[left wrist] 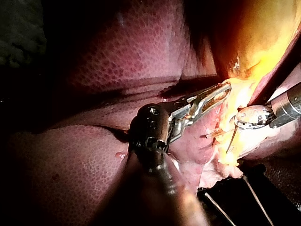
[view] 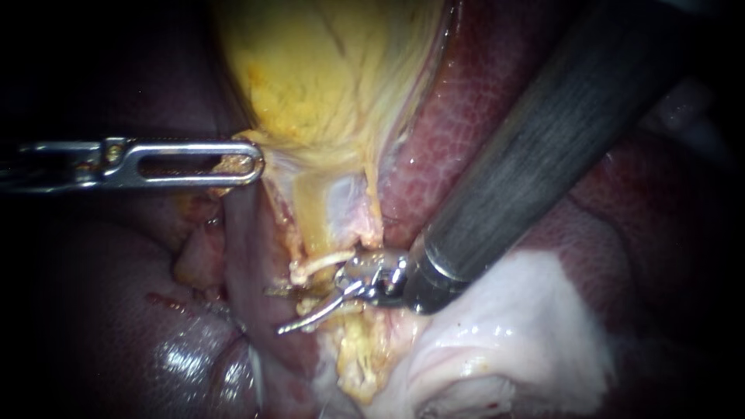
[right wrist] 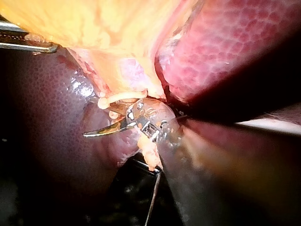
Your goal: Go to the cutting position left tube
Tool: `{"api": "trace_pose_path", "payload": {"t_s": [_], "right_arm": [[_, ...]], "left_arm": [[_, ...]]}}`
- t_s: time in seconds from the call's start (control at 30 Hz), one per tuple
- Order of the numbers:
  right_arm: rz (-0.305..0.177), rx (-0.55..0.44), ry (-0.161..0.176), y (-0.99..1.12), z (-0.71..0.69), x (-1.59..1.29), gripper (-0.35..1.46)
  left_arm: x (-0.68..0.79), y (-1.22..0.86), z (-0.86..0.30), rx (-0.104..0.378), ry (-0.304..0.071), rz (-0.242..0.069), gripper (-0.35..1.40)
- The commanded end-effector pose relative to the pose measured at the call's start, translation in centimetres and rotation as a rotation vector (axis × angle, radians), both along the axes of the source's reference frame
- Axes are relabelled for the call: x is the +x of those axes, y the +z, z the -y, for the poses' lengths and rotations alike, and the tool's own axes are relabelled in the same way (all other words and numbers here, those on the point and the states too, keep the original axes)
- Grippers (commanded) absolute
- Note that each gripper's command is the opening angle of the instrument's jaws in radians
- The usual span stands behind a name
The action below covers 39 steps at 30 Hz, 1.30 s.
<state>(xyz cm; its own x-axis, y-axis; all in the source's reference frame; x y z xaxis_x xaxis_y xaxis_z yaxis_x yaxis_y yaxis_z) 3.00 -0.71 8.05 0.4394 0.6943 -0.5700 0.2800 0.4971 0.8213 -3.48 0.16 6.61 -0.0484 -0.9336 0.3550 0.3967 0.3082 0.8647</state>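
My left instrument (view: 237, 163) comes in from the left, its slotted jaws shut on the lower edge of the yellow gallbladder (view: 326, 70); the left wrist view shows the same hold (left wrist: 217, 94). My right instrument (view: 299, 306) enters from the upper right on a thick dark shaft. Its curved blades stand open below the gallbladder's neck, and the lower blade points left. A thin pale clip (view: 322, 264) runs crosswise just above the blades, close to the upper one. In the right wrist view the clip (right wrist: 123, 96) arches over the open blades (right wrist: 101, 120).
Dark red liver (view: 497, 93) flanks the gallbladder on the right and lower left (view: 116, 310). Pale whitish tissue (view: 512, 326) lies under the right shaft. Yellow fatty shreds (view: 361, 357) hang below the blades.
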Motion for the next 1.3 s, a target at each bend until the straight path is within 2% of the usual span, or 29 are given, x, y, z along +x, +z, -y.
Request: {"api": "trace_pose_path", "payload": {"t_s": [0.03, 0.23, 0.37, 0.53, 0.67, 0.77, 1.1, 1.3], "right_arm": [[0.0, -0.001, 0.0, 0.0, 0.0, 0.0, 1.31], [-0.002, 0.0, -0.003, -0.01, 0.0, -0.08, 1.31], [-0.004, 0.003, -0.011, -0.05, -0.04, -0.29, 1.31], [0.01, -0.002, -0.037, -0.12, -0.14, -0.62, 1.31], [0.025, -0.007, -0.026, -0.13, -0.25, -0.82, 1.31], [0.054, -0.024, -0.023, -0.09, -0.31, -0.91, 1.31], [0.088, -0.042, -0.008, 0.08, -0.4, -0.93, 1.3], [0.093, -0.045, 0.001, 0.13, -0.38, -0.73, 1.3]], "left_arm": [[0.0, 0.0, 0.0, 0.0, 0.0, 0.0, -0.35], [0.02, 0.0, 0.0, 0.0, 0.001, 0.0, -0.35], [0.05, -0.01, 0.0, 0.0, 0.003, 0.002, -0.35], [0.06, -0.01, 0.0, 0.0, 0.003, 0.002, -0.35], [0.07, -0.01, 0.01, 0.001, 0.004, 0.002, -0.35], [0.09, -0.02, 0.0, 0.001, 0.004, 0.003, -0.35], [0.1, -0.04, 0.01, 0.001, 0.004, 0.002, -0.35], [0.09, -0.04, 0.01, 0.001, 0.004, 0.002, -0.35]]}}
